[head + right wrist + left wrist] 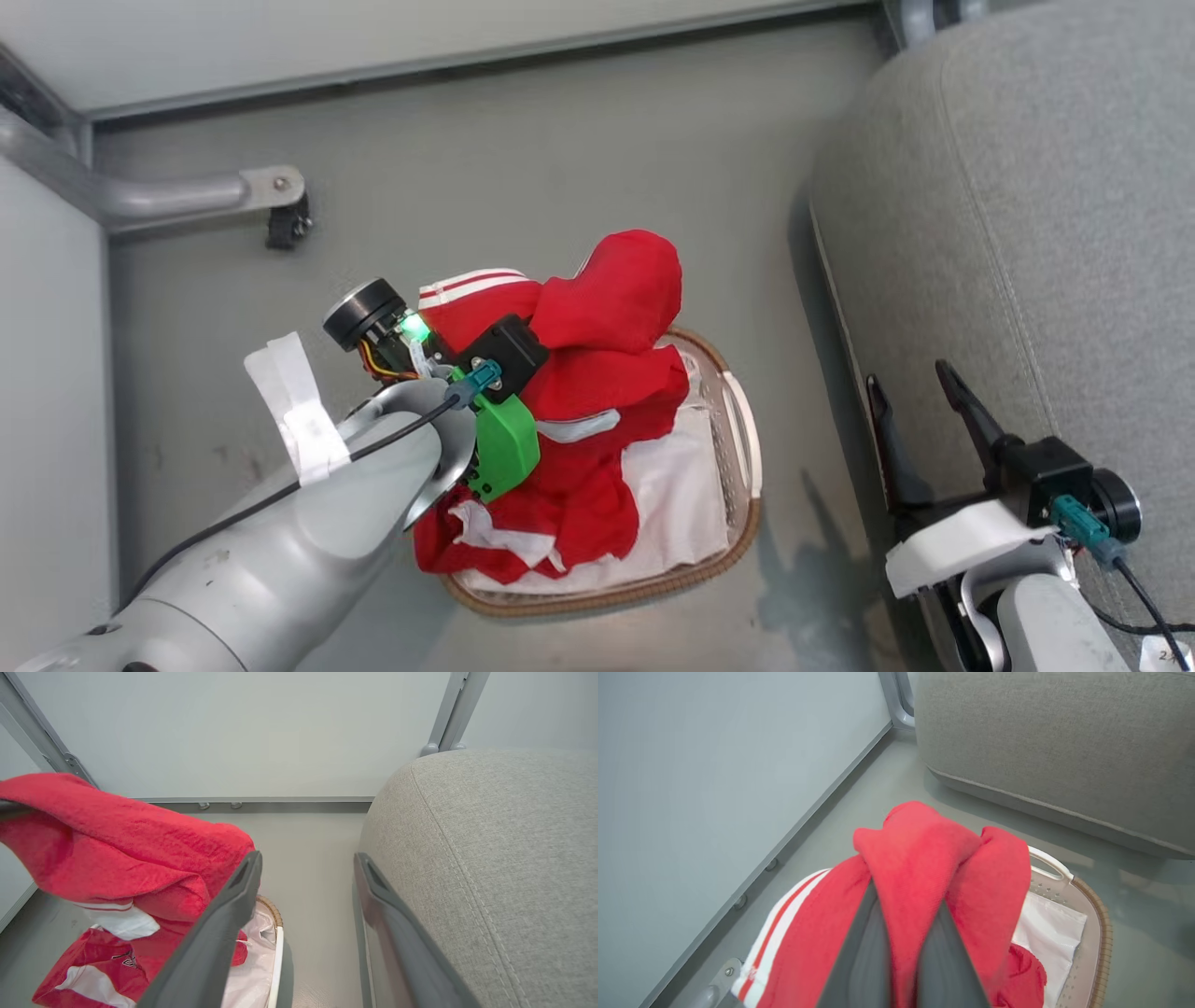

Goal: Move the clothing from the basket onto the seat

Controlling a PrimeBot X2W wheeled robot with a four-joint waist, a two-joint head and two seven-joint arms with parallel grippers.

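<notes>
Between the left jaws, closed tight, a fold of the red clothing point(920, 858) is pinched, both dark fingers point(864, 961) pressing into the cloth. That bunch is lifted above the basket point(607, 602), with a white-striped part draped beside it, while the rest of the fabric trails down into the basket onto the white lining point(681, 495). The basket stands on the grey floor point(523, 159), near the rounded edge of the seat point(1027, 233) but apart from it. The right jaws are spread open and hold nothing, hanging just beside that edge of the seat.
</notes>
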